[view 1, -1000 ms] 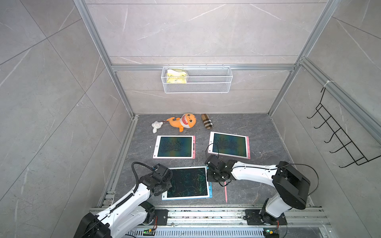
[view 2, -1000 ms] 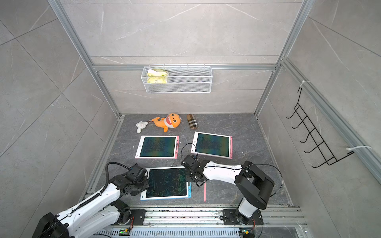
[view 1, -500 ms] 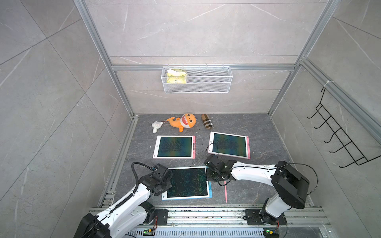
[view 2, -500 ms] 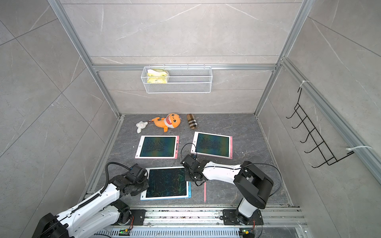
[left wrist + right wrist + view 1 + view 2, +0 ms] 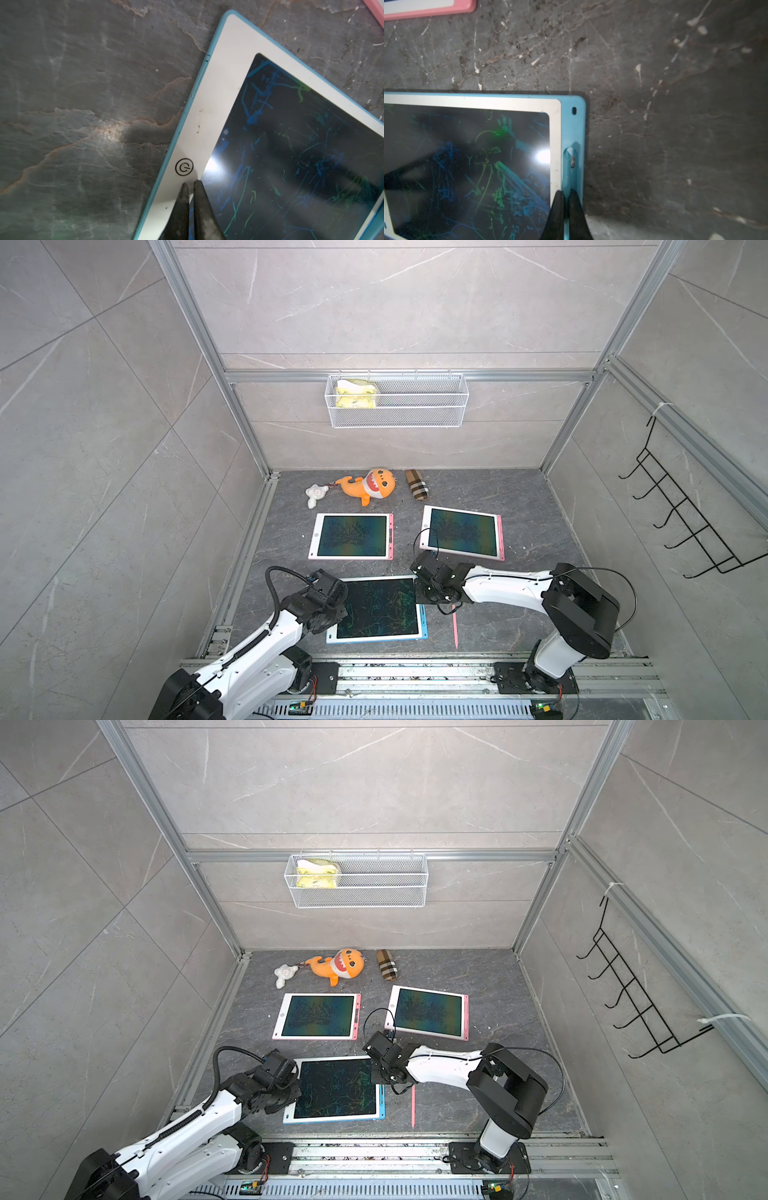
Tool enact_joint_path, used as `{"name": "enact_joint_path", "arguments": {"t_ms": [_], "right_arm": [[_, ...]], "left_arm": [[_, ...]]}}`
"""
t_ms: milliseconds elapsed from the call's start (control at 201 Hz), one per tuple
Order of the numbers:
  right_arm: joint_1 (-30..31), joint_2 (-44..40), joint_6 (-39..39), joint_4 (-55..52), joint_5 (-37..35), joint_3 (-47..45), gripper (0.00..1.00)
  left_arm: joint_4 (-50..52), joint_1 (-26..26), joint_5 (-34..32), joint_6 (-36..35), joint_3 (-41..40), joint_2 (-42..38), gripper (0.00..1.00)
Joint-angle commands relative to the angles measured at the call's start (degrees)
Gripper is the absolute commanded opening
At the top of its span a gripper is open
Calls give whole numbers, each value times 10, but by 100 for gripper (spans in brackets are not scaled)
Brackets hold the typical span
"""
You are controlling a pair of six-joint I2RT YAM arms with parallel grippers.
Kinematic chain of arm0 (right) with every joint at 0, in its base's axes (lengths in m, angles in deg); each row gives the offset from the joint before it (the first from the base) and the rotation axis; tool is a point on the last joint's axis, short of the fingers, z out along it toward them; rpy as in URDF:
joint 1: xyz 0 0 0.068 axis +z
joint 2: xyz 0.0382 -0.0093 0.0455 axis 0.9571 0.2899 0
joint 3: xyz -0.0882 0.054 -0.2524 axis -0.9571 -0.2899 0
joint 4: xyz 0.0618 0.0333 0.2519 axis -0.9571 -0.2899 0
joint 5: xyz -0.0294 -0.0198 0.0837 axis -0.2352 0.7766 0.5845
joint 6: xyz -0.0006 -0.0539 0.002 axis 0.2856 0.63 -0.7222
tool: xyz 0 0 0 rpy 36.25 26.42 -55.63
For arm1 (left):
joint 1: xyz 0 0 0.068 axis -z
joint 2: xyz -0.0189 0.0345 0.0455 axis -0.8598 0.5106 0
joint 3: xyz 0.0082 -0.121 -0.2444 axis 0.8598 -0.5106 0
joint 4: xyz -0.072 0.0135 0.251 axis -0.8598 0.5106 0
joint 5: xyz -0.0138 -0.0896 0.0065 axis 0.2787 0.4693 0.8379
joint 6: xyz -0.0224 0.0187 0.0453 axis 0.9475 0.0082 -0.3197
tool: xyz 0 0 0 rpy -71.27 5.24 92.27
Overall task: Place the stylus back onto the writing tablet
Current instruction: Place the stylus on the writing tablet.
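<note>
While the right tool (image 5: 565,192) pinches the stylus (image 5: 567,174), floor (image 5: 654,145) flanks the tablet edge (image 5: 581,128).

Tablet (image 5: 380,608): blue frame, white border, dark screen scrawled over in green and blue. It lies flat and screen up on the grey stone-patterned bench (image 5: 498,614), nearest the robot's base. A round button mark (image 5: 184,167) sits on its left border. Stylus (image 5: 567,166): slim and blue, matching the frame. It lies lengthwise in the groove along the tablet's right edge strip, its rounded end toward the corner with the small hole. The right pincer (image 5: 565,194) is closed on its shaft. In both top views the stylus is too small to make out.
</note>
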Motion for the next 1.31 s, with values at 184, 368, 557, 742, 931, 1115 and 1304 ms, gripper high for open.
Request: {"name": "enact_joint_path", "arguments": {"t_ms": [184, 368, 557, 742, 931, 1115, 1304], "right_arm": [[1, 12, 14, -9, -35, 10, 0], [1, 25, 17, -6, -32, 15, 0], [2, 37, 20, -4, -30, 22, 0], [1, 38, 19, -7, -32, 20, 0], [2, 29, 17, -8, -33, 10, 3], [2, 20, 15, -12, -36, 5, 14], [2, 2, 14, -22, -43, 7, 29]], "left_arm": [[22, -3, 12, -2, -23, 13, 11], [23, -3, 14, -1, -27, 9, 11], [25, -3, 15, 1, -29, 2, 11], [26, -3, 16, 2, -31, -3, 11], [25, -3, 15, 2, -31, -2, 11], [25, -3, 15, 2, -30, 0, 11], [25, -3, 15, 3, -30, -1, 11]]}}
